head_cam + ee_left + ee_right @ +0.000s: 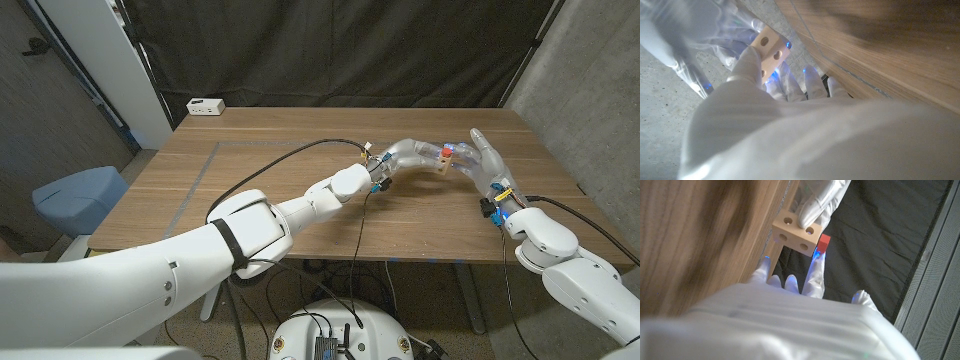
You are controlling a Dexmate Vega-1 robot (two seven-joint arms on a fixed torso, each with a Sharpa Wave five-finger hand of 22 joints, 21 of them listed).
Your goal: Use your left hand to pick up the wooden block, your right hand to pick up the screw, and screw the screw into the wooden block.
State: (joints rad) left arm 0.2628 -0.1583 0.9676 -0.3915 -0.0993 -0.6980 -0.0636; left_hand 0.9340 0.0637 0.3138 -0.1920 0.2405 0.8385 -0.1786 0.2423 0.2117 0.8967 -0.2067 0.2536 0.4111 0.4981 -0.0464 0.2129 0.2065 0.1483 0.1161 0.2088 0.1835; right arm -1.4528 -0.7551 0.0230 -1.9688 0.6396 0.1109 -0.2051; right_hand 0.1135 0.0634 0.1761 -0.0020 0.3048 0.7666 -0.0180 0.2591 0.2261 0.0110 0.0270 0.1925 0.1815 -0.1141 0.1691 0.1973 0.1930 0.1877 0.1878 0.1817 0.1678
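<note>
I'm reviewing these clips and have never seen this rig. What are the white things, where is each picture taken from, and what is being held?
The white shapes are the two arms of a stationary robot, each ending in a robot hand. The wide picture looks down from a camera on the robot's head at a wooden table; the other two come from cameras on each wrist, so they look turned around. The left robot hand holds a small wooden block with round holes, raised above the table. The right robot hand meets it there, its fingers at a red piece against the block, likely the screw's head; that hand is open, not gripping it. A white box sits at the table's far left corner.
</note>
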